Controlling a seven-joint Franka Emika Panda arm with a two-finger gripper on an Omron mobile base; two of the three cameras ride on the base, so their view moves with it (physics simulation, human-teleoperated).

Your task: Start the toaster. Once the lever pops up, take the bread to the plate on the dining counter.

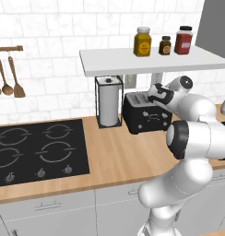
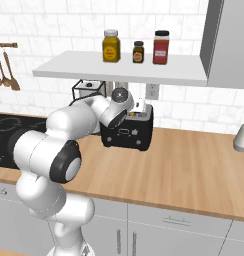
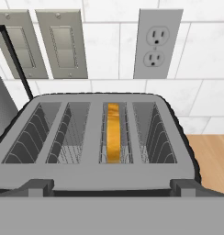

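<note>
open gripper [image 3: 112, 187] directly above toaster [image 3: 100, 137], bread [image 3: 113, 132] in slot.

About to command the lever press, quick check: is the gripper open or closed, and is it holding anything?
Gripper: open, holding nothing; its fingers sit spread just above the toaster, with the bread down in a slot.

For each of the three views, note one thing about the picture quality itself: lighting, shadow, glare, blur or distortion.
Left base view: flat, even light, only a soft shadow under the shelf above the toaster. Right base view: sharp throughout, no glare on the arm's white shell. Hand view: steep close-up perspective stretches the toaster's top, with the bread crisp in its slot.
</note>
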